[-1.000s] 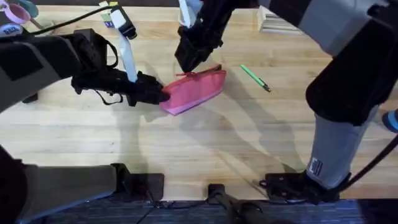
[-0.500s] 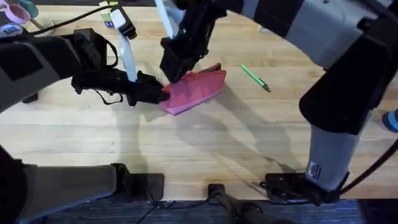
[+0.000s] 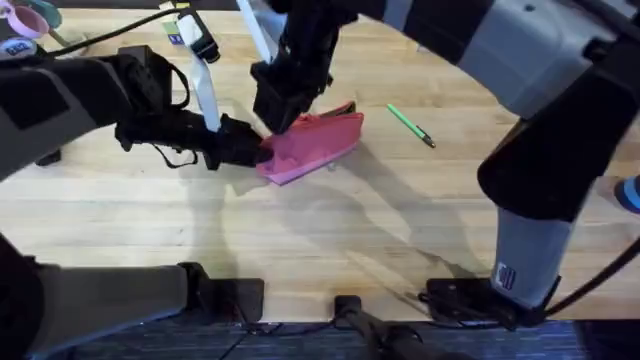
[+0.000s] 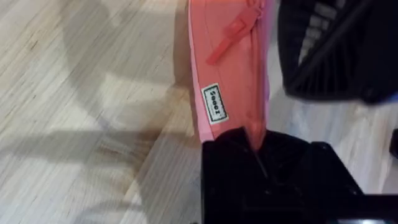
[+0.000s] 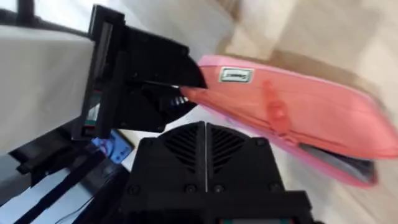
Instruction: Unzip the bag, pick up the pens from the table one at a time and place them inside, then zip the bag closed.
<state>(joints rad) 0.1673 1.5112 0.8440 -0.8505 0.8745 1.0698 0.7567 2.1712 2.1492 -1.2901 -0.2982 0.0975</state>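
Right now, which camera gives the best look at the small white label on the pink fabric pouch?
The left wrist view: the white label sits close and sharp on the pink fabric pouch. The right wrist view shows it smaller; overhead, it cannot be made out.

The left gripper (image 3: 262, 150) pinches the pink bag's (image 3: 318, 143) end; the right gripper (image 3: 275, 108) hovers just above it.

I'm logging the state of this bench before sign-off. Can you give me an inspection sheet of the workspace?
Surface: light wooden table, no spills seen.
Job's things: pink bag lies mid-table; green pen lies apart, on the table beside it.
Clutter: white labelled item and pink cup towards the far edge.
Grippers: left hand shut on the bag's end; right hand shut above the bag's top edge.
Cables: dark cable at the far edge.
Surroundings: nothing seen.
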